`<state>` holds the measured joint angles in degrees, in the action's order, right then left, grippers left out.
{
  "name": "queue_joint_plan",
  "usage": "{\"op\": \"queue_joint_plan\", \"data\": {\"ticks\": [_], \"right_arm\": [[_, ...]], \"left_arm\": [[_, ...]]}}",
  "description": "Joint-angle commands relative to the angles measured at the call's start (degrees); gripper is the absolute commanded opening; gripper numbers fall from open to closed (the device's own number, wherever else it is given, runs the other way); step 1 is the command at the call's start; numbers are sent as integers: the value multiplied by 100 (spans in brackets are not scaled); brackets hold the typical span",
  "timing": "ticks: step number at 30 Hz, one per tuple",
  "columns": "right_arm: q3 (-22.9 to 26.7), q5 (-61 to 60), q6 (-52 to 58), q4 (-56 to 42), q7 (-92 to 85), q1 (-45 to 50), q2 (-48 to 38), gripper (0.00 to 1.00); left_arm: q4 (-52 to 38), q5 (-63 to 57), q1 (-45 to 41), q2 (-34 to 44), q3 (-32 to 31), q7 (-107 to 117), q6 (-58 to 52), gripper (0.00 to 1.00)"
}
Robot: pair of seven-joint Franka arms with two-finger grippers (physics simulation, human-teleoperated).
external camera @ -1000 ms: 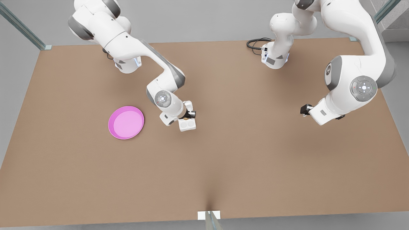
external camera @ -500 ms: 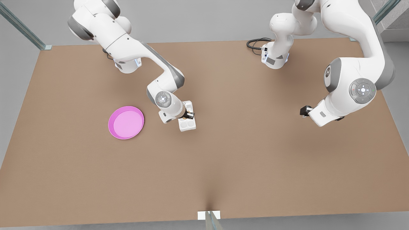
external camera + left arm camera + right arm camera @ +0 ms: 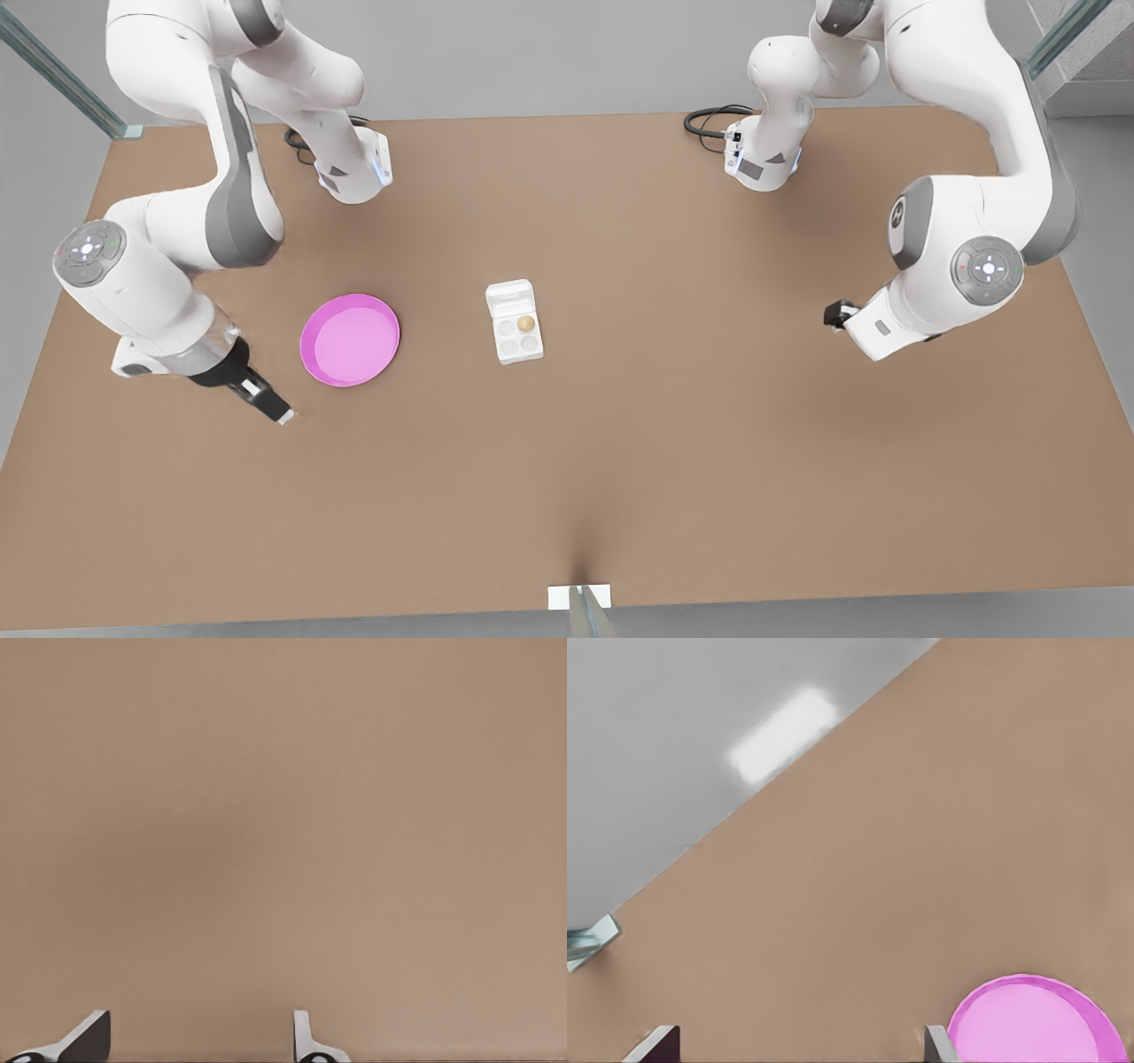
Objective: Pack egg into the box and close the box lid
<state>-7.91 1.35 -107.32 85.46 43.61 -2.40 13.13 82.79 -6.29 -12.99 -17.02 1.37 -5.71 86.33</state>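
Observation:
The white box (image 3: pixel 516 341) lies near the table's middle with its box lid (image 3: pixel 509 297) hinged open and flat on the far side. The tan egg (image 3: pixel 526 323) sits in the cup beside the lid, on the front view's right. My right gripper (image 3: pixel 282 416) (image 3: pixel 797 1045) hangs high over the table at the front view's left, just in front of the pink plate (image 3: pixel 350 340) (image 3: pixel 1036 1020); it is open and holds nothing. My left gripper (image 3: pixel 831 314) (image 3: pixel 197 1041) waits at the front view's right, open over bare table.
The pink plate lies left of the box in the front view. Both arm bases stand at the table's far edge, with a black cable (image 3: pixel 709 120) by one. Glass posts (image 3: pixel 580 611) mark the table's edges.
My right gripper has let go of the egg, which now rests in a box cup, and swung away to the front view's left past the plate. The left arm barely shifted.

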Motion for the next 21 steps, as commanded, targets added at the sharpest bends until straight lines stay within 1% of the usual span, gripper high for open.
{"op": "queue_joint_plan", "data": {"ticks": [1,2,3,4,5,6,8,9,10,13,16,20,21], "right_arm": [[448,173,1775,59,-4317,275,-232,100],[457,216,2513,-416,-4291,275,-223,100],[474,330,2778,-478,-4282,169,-206,100],[483,568,2786,-486,-4370,-32,-197,100],[466,542,2786,-486,-4352,-86,-197,100],[465,349,2786,-486,-4282,-94,-197,100],[483,260,2760,-486,-4308,-147,-197,100],[483,260,2760,-487,-4352,-156,-197,100],[483,243,2760,-486,-4352,-217,-197,100],[465,252,2769,-486,-4378,-244,-197,100],[465,269,2786,-486,-4387,-244,-206,100],[492,278,2795,-486,-4413,-296,-214,100],[492,234,2795,-495,-4896,-454,-223,100]], "left_arm": [[-9,-13,-1600,-266,-22,2406,-1215,68],[-79,908,-2383,-591,-22,4356,-1180,21],[-132,1850,-2954,-820,-31,5676,-680,21],[-132,2377,-3218,-925,-31,7257,-135,21],[-141,2562,-3570,-1040,-31,8427,428,21],[-141,2598,-3834,-1084,-40,8815,648,21],[-141,2668,-4097,-1093,-40,8859,648,21],[-141,2826,-4098,-1145,-40,8868,666,21],[-141,2888,-4229,-1224,-49,8868,1008,21],[-141,3178,-4502,-1655,-58,8903,2519,21],[-141,3169,-4678,-2103,-58,8903,3697,21],[-141,3116,-4660,-2428,-40,8842,4470,21],[-149,3116,-4660,-2508,-31,8824,4629,21]]}}
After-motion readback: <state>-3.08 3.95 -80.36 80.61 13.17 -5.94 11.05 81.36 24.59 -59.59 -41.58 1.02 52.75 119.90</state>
